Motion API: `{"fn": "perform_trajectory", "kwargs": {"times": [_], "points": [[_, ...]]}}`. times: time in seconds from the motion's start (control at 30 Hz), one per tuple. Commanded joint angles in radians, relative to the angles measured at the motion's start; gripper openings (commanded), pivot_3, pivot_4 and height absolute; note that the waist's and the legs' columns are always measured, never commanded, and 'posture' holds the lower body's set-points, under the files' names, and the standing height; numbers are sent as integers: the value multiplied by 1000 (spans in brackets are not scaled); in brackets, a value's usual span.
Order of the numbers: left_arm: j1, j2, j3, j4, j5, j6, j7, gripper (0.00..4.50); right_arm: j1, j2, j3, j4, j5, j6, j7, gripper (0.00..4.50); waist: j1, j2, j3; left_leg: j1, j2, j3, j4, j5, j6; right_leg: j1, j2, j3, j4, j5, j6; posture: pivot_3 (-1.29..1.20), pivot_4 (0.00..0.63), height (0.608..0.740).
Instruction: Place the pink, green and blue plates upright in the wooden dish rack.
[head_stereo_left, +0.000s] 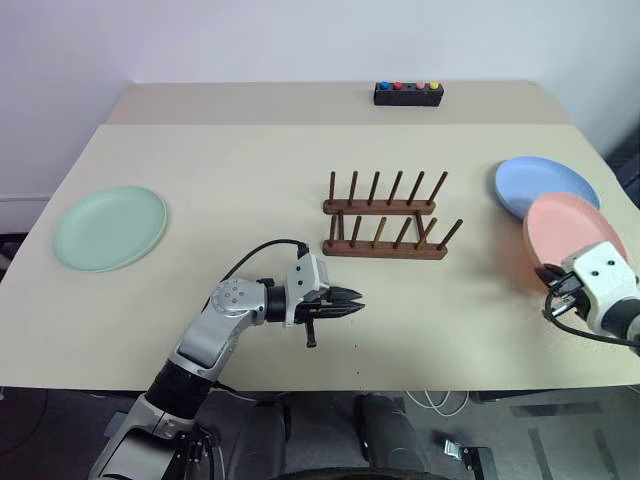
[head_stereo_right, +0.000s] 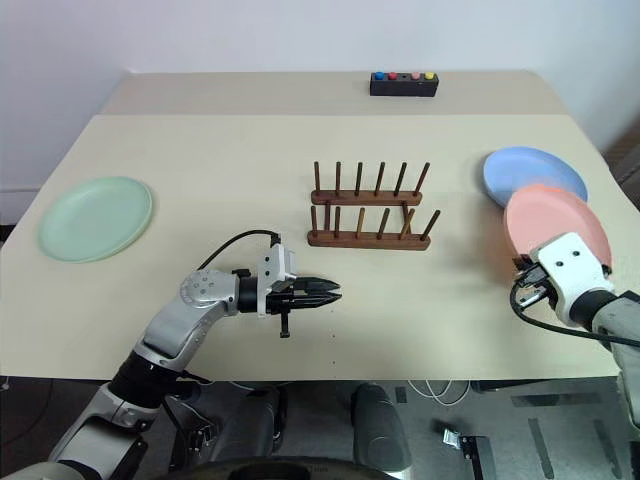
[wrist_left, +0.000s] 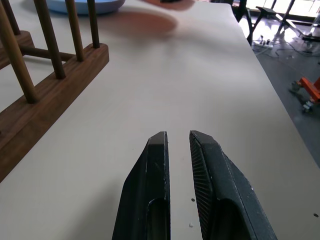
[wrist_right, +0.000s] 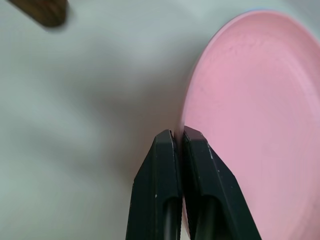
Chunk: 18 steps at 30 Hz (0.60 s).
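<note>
One end effector (wrist_right: 177, 137) on pink plate (wrist_right: 255, 110) rim

Wooden dish rack (head_stereo_left: 385, 217): dark reddish-brown, two parallel rails with upright pegs, mid-table, all slots empty.

Green plate (head_stereo_left: 109, 227): pale mint, round, lying flat near the table's left edge, well apart from the rack.

Blue plate (head_stereo_left: 545, 186): light blue, round, lying at the table's right side, beyond the pink one.

Pink plate (head_stereo_left: 573, 231): salmon, round, overlapping the blue plate's near edge, its near rim pinched between the closed fingers of the right gripper (wrist_right: 178, 137); it looks tilted, near side raised.
</note>
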<state>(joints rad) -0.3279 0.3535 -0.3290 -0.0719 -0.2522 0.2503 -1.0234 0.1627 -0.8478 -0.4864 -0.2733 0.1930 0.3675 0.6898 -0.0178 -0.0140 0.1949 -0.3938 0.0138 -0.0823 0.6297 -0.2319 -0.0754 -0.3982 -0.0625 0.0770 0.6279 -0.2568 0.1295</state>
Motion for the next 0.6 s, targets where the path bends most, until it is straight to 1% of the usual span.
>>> {"fn": "perform_trajectory", "kwargs": {"times": [0.03,0.13,0.23,0.3,0.37,0.43,0.5,0.6], "points": [[-19,-8,3,-1,-6,-23,-7,657,-122,-32,-71,-78,82,-37,12,88,-3,0,0,0,0,0,0,0,0,0,0,0,0,0,0,0,150,730],[-30,-16,2,13,-2,-30,-6,657,-312,-6,-27,-113,176,-29,-2,88,-5,2,1,0,0,0,0,0,0,-1,0,0,0,0,0,0,150,730],[-34,-21,2,19,0,-33,-3,657,-459,43,37,-110,205,-28,-42,88,-2,1,1,0,0,0,-2,0,0,-1,0,0,0,1,-2,0,150,730],[-35,-23,1,21,2,-35,1,657,-543,93,67,-103,260,-18,-51,88,3,0,2,-1,0,-1,-2,0,0,-1,0,0,-1,1,-2,0,150,730],[-24,-20,5,7,3,-33,14,657,-632,142,104,-116,351,60,-72,88,3,0,2,-2,0,-1,-1,0,1,-1,0,-1,-1,2,-2,0,150,730],[-15,-18,9,-2,3,-30,25,657,-674,167,116,-124,419,124,-83,88,4,1,2,-5,0,-1,0,0,1,-4,-1,0,-1,2,-2,0,150,730],[-9,-17,11,-9,0,-25,35,657,-684,173,112,-121,474,182,-91,88,8,0,2,-8,0,-2,0,0,1,-6,0,-1,0,2,-2,0,150,730],[9,-11,15,-31,-2,-19,54,657,-691,195,99,-112,582,215,-68,88,4,1,2,-10,0,-2,0,0,1,-8,0,-2,0,2,-2,0,150,730]]}}
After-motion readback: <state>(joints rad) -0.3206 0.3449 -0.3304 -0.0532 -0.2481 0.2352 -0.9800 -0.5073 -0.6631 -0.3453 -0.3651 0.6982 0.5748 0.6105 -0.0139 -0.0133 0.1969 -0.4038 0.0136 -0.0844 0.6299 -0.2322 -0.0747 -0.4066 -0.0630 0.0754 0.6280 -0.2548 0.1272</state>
